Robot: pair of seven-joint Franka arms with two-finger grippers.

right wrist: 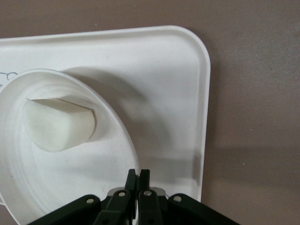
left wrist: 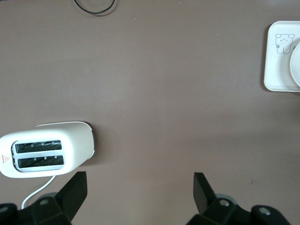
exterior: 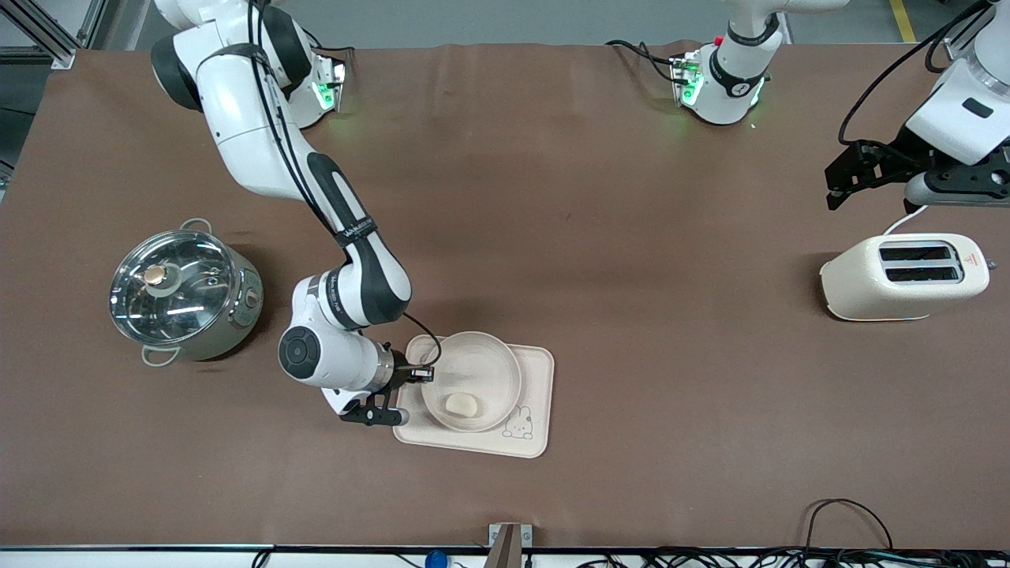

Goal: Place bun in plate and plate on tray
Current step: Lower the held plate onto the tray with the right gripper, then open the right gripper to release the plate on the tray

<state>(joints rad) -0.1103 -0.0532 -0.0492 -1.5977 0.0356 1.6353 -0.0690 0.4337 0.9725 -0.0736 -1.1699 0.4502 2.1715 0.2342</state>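
Observation:
The round cream plate point(exterior: 491, 364) is over the cream tray point(exterior: 538, 371), which has a rabbit drawing in one corner. The small white bun point(exterior: 461, 405) lies in the plate. My right gripper point(exterior: 421, 372) is shut on the plate's rim, on the side toward the right arm's end of the table. In the right wrist view the fingers point(right wrist: 138, 174) pinch the rim of the plate point(right wrist: 70, 183). The plate is tilted and casts a shadow on the tray point(right wrist: 178, 70), with the bun point(right wrist: 58, 129) inside it. My left gripper point(exterior: 848, 177) waits open and empty above the table point(left wrist: 140, 192).
A cream toaster point(exterior: 903, 276) stands at the left arm's end of the table and also shows in the left wrist view point(left wrist: 47, 150). A steel pot with a glass lid point(exterior: 185, 292) stands toward the right arm's end, beside the right arm. The tray's corner point(left wrist: 276, 70) shows in the left wrist view.

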